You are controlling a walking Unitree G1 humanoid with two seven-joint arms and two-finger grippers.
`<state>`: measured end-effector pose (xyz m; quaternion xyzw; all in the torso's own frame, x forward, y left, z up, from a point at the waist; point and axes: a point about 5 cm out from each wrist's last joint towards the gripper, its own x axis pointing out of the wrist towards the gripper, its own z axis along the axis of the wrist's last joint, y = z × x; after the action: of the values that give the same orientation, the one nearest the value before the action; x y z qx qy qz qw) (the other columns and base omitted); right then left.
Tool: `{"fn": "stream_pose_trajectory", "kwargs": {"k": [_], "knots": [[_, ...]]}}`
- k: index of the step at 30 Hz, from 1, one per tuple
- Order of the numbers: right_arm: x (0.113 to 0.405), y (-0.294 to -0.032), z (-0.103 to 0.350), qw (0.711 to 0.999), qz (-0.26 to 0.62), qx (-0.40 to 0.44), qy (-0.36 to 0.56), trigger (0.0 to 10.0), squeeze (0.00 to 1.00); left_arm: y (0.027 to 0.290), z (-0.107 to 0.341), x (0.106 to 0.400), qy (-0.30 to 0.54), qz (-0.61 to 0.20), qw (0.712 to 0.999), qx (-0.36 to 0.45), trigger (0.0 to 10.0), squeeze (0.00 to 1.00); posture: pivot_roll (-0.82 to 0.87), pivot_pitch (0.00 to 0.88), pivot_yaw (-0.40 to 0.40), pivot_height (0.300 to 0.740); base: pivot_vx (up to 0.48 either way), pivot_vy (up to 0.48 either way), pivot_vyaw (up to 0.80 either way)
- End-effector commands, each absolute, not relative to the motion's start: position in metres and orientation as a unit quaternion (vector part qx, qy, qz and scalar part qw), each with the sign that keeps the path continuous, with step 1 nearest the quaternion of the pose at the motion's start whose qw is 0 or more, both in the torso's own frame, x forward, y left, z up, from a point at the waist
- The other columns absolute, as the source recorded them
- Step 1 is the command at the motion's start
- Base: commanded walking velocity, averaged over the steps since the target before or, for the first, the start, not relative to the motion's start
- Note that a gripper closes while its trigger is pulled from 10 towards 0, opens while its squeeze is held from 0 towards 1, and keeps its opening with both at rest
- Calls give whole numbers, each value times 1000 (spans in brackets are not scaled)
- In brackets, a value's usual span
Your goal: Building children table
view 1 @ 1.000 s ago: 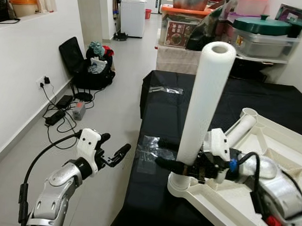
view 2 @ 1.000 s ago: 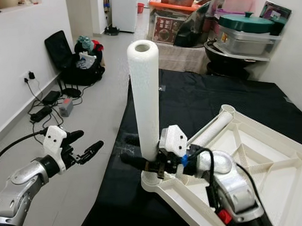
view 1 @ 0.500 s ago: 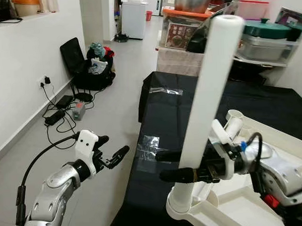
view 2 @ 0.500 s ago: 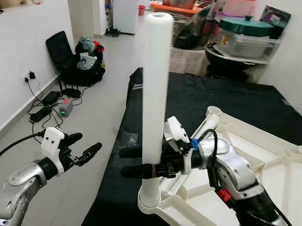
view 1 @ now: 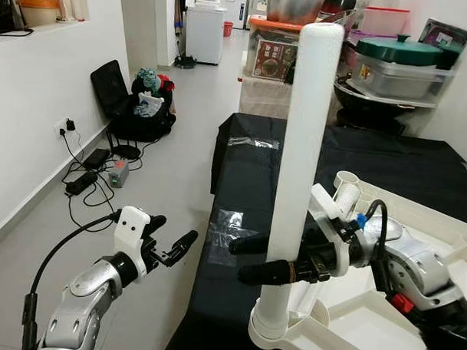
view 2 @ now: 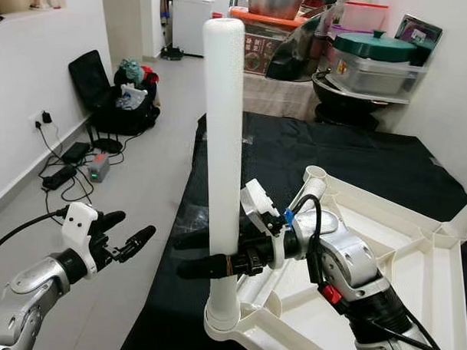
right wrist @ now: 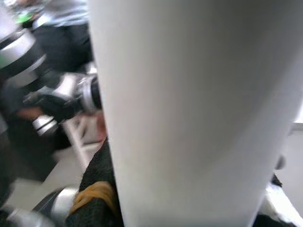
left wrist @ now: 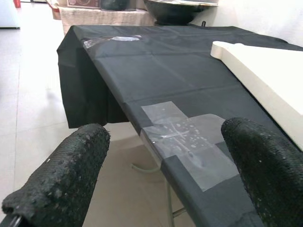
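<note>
Currently the right gripper [view 2: 209, 253] is clamped on the white table leg [view 2: 223, 145], fingers pinching the tube low down, just above where it enters the corner socket [view 2: 221, 317] of the upturned white tabletop [view 2: 390, 277]. Leg stands close to upright, slightly tilted, its lower end seated in that socket at the tabletop's near-left corner. Tabletop lies underside-up on the black-covered work table [view 1: 249, 182], overhanging its near edge; another socket [view 2: 315, 174] sits at the tabletop's far corner. In the right wrist view the leg [right wrist: 199, 109] is pressed against one black finger [right wrist: 97, 189]. Left gripper [view 1: 168, 250] hovers off the work table's left edge over the floor [view 1: 164, 162], fingers spread, holding nothing; its wrist view shows both fingertips [left wrist: 71, 170] apart, with a clear tape patch [left wrist: 189, 142] on the black cloth near the table's left edge. Bag [view 1: 143, 109], cables and chargers [view 1: 95, 168] lie by the left wall; pots and containers [view 1: 402, 58] are stacked beyond the table's far edge.
</note>
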<state>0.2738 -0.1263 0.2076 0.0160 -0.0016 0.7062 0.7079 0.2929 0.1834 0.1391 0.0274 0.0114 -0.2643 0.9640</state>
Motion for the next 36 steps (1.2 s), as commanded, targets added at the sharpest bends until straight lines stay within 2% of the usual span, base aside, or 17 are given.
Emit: {"fn": "stream_pose_trajectory", "kwargs": {"k": [1, 2, 3, 4, 6, 8, 12, 16, 18, 20, 22, 26, 29, 33, 34, 35, 36], "knots": [[278, -122, 186, 742, 669, 30, 29, 10000, 0, 184, 136, 293, 21, -263, 964, 26, 10000, 0, 130, 0, -126, 740, 0, 0, 0], [283, -122, 178, 782, 623, 11, 32, 10000, 0, 184, 135, 293, 22, -261, 965, 27, 10000, 0, 127, 0, -124, 740, 0, 0, 0], [286, -123, 172, 805, 593, -5, 33, 10000, 0, 185, 135, 292, 23, -261, 965, 27, 10000, 0, 127, 0, -124, 740, 0, 0, 0], [286, -123, 172, 805, 593, -5, 33, 10000, 0, 185, 135, 292, 23, -261, 965, 27, 10000, 0, 127, 0, -124, 740, 0, 0, 0], [310, -142, 150, 932, 351, -39, 81, 10000, 0, 186, 134, 294, 24, -255, 966, 28, 10000, 0, 114, 0, -106, 740, 0, 0, 0], [317, -164, 142, 980, 170, -49, 91, 10000, 0, 187, 135, 296, 22, -250, 968, 29, 10000, 0, 108, 0, -99, 740, 0, 0, 0], [308, -181, 148, 993, 53, -96, 48, 10000, 0, 187, 136, 299, 20, -246, 969, 29, 10000, 0, 102, 0, -93, 740, 0, 0, 0], [299, -184, 147, 993, 9, -109, 42, 10000, 0, 186, 136, 300, 20, -246, 969, 28, 10000, 0, 97, 0, -87, 740, 0, 0, 0], [296, -185, 141, 993, -12, -99, 59, 10000, 0, 186, 135, 300, 21, -245, 969, 27, 10000, 0, 92, 0, -86, 740, 0, 0, 0], [290, -192, 118, 988, -83, -43, 124, 10000, 0, 185, 134, 302, 25, -240, 970, 27, 10000, 0, 96, 0, -92, 740, 0, 0, 0], [290, -192, 118, 988, -83, -43, 124, 10000, 0, 185, 134, 302, 25, -240, 970, 27, 10000, 0, 96, 0, -92, 740, 0, 0, 0], [288, -204, 97, 958, -214, 34, 189, 10000, 0, 185, 129, 302, 41, -225, 973, 26, 10000, 0, 99, 0, -99, 740, 0, 0, 0], [288, -205, 90, 944, -245, 52, 214, 10000, 0, 186, 127, 302, 45, -221, 974, 25, 10000, 0, 102, 0, -102, 740, 0, 0, 0], [289, -200, 91, 946, -239, 48, 215, 10000, 0, 186, 126, 303, 46, -219, 974, 25, 10000, 0, 102, 0, -102, 740, 0, 0, 0], [295, -188, 96, 961, -184, 63, 197, 10000, 0, 186, 126, 303, 46, -219, 974, 24, 10000, 0, 100, 0, -102, 740, 0, 0, 0], [295, -188, 96, 961, -184, 63, 197, 10000, 0, 186, 126, 303, 46, -219, 974, 24, 10000, 0, 100, 0, -102, 740, 0, 0, 0], [306, -146, 117, 985, 48, 104, 132, 10000, 0, 185, 125, 303, 50, -221, 974, 19, 10000, 0, 95, 0, -97, 740, 0, 0, 0]]}}
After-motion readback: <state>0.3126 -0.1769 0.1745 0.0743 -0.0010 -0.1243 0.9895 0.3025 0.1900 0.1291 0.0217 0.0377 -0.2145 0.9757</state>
